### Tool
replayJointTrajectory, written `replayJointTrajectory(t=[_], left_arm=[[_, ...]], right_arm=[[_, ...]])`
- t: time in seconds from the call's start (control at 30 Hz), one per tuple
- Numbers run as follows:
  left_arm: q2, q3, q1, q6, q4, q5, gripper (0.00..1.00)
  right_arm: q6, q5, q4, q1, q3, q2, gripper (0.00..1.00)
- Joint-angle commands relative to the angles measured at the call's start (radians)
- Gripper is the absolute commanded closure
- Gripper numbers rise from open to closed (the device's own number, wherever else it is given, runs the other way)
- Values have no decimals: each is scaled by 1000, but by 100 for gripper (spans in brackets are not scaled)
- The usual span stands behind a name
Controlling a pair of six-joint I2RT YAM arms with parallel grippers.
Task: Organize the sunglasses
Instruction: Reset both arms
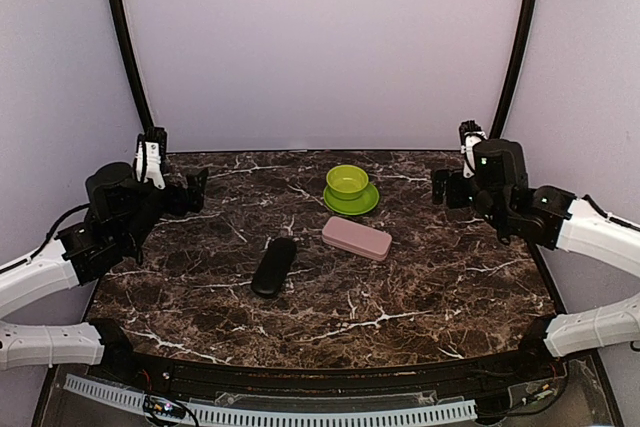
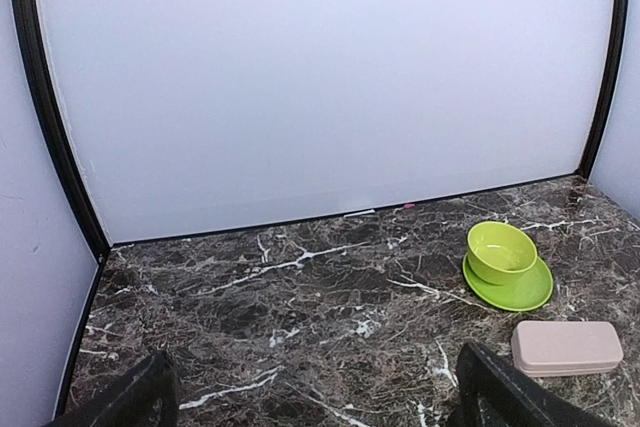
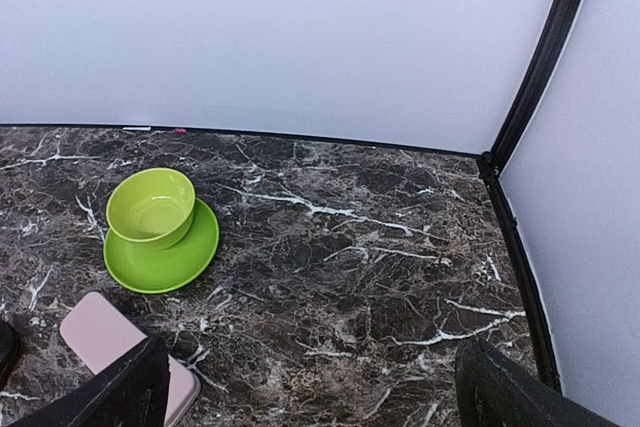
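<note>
Left gripper [image 1: 175, 177], right gripper [image 1: 455, 162]: jaws fully spread, empty. Black case [image 1: 273, 266], pink case [image 1: 356, 237]: shut, between both jaws, untouched. Sunglasses: unseen. Risk: an off-centre pinch could skid a smooth case.

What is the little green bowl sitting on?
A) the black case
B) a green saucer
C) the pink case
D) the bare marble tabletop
B: the green bowl stands on a matching green saucer, while the pink case and the black case lie apart from it.
</note>
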State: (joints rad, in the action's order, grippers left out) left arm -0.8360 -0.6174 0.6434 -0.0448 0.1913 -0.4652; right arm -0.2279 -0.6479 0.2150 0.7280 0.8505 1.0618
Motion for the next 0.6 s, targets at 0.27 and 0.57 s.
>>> replayJointTrajectory(t=[0.27,0.57], left_arm=[[-42,-18,-4,12,7,-13,2],[-50,-25,-4,11,-13,-18,2]], right_arm=[[10,7,-70,-3,23,25,0],[-1,4,-68,-3,15,15,0]])
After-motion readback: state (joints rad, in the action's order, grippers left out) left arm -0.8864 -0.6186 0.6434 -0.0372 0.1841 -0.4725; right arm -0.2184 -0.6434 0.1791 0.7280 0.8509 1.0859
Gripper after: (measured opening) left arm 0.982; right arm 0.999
